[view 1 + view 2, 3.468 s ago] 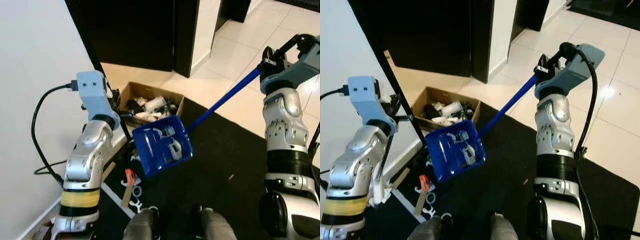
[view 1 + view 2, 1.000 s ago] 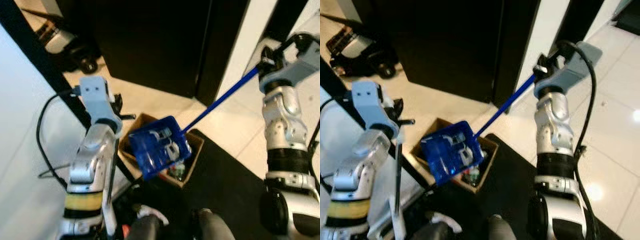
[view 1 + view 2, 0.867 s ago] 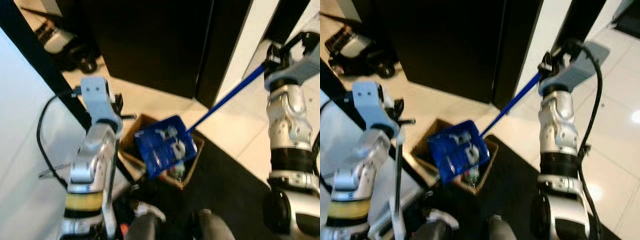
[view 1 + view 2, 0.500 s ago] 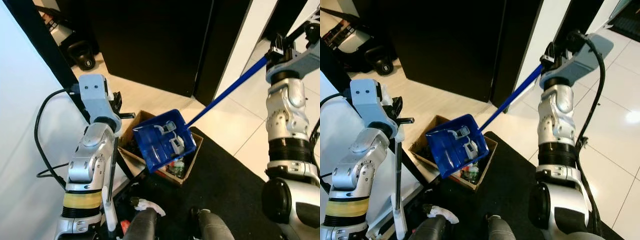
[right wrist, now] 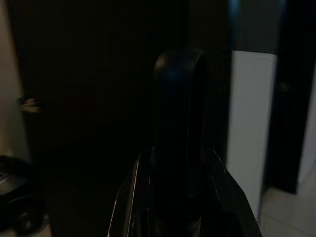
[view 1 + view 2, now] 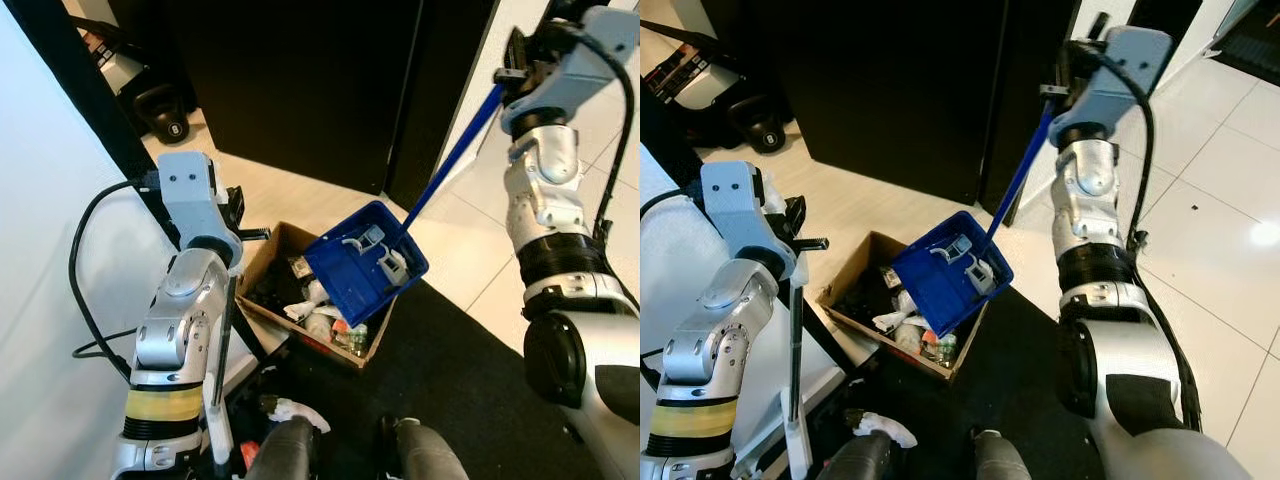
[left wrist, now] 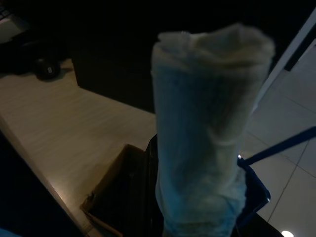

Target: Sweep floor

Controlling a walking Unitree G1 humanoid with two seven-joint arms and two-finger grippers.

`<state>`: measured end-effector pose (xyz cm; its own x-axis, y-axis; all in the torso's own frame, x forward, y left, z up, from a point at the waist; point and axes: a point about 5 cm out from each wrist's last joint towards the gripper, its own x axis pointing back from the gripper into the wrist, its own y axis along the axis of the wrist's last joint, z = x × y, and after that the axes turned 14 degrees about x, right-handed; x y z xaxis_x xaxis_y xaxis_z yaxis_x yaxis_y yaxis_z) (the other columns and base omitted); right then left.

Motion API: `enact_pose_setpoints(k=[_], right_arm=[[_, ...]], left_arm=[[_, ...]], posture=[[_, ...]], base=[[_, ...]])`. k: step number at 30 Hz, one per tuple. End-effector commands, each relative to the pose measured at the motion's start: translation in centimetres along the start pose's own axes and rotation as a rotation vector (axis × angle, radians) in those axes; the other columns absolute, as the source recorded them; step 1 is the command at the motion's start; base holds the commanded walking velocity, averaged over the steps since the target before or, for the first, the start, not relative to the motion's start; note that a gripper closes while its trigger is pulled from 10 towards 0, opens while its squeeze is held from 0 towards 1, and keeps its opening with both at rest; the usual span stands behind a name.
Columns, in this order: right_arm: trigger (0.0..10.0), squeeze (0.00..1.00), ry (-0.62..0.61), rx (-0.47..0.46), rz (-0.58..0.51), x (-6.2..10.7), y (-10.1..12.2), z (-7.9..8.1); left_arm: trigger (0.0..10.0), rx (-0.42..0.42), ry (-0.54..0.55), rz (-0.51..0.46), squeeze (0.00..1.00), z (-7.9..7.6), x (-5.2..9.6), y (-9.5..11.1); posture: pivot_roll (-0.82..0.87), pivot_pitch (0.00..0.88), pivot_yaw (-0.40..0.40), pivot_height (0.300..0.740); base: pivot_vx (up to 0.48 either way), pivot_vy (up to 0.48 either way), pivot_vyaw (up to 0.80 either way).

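A blue dustpan (image 6: 365,275) on a long blue handle (image 6: 450,160) hangs tilted, mouth down, over an open cardboard box (image 6: 300,335) of rubbish. My right gripper (image 6: 512,72) is raised high and shut on the top of that handle, whose looped end (image 5: 178,123) fills the dark right wrist view. My left gripper (image 6: 238,215) is shut on an upright broom handle (image 6: 222,350) beside the box. The left wrist view looks past the broom's white-wrapped top (image 7: 207,123) down at the box (image 7: 113,197) and the dustpan (image 7: 256,192).
A white wall runs along my left, and a black door (image 6: 300,90) stands behind the box. A kettlebell (image 6: 160,100) sits at the far left. Under my feet is a black mat (image 6: 470,400) with a white crumpled scrap (image 6: 290,408). White tiles lie to the right.
My right arm has risen and swung inward, so the dustpan moved right and tipped steeper over the box. The left arm and broom have stayed put.
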<state>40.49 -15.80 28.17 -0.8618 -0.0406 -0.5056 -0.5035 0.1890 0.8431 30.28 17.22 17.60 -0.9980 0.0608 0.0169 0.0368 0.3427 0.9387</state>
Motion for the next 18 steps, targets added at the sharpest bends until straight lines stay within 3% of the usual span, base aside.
enact_pose_setpoints(k=[1,6,8,15,16,18], right_arm=[[10.0,0.0,0.036,0.038,-0.1,-0.9,2.0,0.9],[10.0,0.0,0.115,0.077,-0.148,-1.7,3.2,3.0],[10.0,0.0,0.115,0.077,-0.148,-1.7,3.2,3.0],[10.0,0.0,0.306,0.121,-0.263,-2.1,5.9,8.0],[10.0,0.0,0.306,0.121,-0.263,-2.1,5.9,8.0],[10.0,0.0,0.377,0.116,-0.301,-1.8,6.6,10.2]], left_arm=[[10.0,-0.055,0.012,-0.063,0.0,0.2,0.6,1.1],[10.0,-0.051,0.037,-0.074,0.0,0.5,1.2,1.0],[10.0,-0.051,0.037,-0.074,0.0,0.5,1.2,1.0],[10.0,-0.051,0.059,-0.093,0.0,0.6,1.8,1.0],[10.0,-0.051,0.059,-0.093,0.0,0.6,1.8,1.0],[10.0,-0.049,0.063,-0.094,0.0,0.6,2.1,0.9]], posture=[[0.13,0.081,-0.028,0.74],[0.15,0.078,-0.055,0.74],[0.15,0.078,-0.055,0.74],[0.18,0.084,-0.086,0.74],[0.18,0.084,-0.086,0.74],[0.18,0.087,-0.09,0.74]], base=[[0.0,0.0,0.0],[0.0,0.0,0.0],[0.0,0.0,0.0],[0.0,0.0,0.0],[0.0,0.0,0.0],[0.0,0.0,0.0]])
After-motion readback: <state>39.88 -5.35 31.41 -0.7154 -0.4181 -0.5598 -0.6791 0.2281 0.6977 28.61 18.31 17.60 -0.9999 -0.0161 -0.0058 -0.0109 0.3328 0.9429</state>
